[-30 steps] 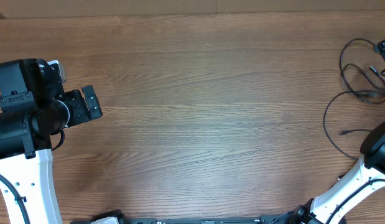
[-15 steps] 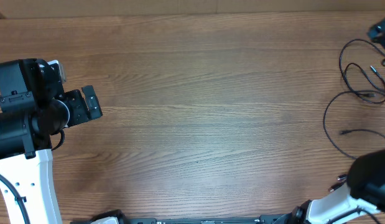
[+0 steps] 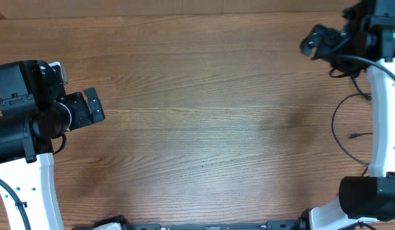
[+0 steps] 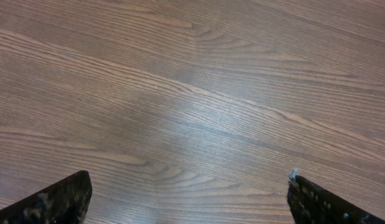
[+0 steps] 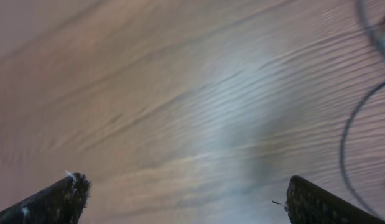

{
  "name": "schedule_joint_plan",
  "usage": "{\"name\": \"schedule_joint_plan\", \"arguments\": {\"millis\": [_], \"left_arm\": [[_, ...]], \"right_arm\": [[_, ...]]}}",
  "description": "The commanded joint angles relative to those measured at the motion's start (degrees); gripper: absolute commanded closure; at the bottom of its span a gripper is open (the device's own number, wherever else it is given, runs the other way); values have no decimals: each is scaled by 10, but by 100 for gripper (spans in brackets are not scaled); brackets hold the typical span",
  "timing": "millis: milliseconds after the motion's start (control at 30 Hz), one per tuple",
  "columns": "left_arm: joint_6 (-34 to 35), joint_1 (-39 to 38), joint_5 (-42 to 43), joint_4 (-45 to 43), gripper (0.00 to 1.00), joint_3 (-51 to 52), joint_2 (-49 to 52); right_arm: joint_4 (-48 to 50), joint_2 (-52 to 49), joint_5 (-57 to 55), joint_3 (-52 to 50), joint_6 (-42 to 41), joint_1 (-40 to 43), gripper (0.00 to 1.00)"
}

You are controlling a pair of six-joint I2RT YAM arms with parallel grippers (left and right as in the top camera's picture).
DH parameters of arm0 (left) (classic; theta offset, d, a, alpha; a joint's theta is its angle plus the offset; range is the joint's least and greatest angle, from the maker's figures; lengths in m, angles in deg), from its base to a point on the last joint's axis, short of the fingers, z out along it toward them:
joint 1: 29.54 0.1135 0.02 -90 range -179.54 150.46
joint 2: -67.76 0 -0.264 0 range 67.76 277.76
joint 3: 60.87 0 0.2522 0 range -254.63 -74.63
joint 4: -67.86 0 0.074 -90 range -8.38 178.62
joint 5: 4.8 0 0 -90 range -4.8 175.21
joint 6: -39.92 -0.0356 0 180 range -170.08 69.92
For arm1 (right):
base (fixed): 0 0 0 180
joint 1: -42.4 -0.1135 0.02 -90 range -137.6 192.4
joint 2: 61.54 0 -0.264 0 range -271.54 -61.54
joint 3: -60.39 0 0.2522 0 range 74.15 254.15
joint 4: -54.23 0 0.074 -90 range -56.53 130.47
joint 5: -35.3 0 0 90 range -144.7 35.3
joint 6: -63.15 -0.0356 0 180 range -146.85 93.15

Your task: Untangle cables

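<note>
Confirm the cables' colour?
Black. The cables show best in the overhead view, far right.

A big brown wooden table (image 3: 203,115) with long wavy grain lines fills the whole picture. At the right edge, thin black cables (image 3: 334,125) lie flat on it, bent in a wide loop. One small dark plug (image 3: 352,136) rests on the wood inside that loop.

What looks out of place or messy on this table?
Only the cables: thin black cords sprawl in loose loops at the right edge of the table, partly hidden under the right arm. Nothing looks spilled or damaged.
</note>
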Motion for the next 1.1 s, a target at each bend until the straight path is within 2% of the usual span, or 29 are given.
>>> {"name": "schedule_joint_plan", "arguments": {"millis": [0, 1067], "left_arm": [[0, 3, -3, -1, 0, -5, -6], [0, 3, -3, -1, 0, -5, -8]], "right_arm": [[-11, 7, -1, 7, 4, -28, 0], [-10, 7, -1, 7, 4, -43, 0]]}}
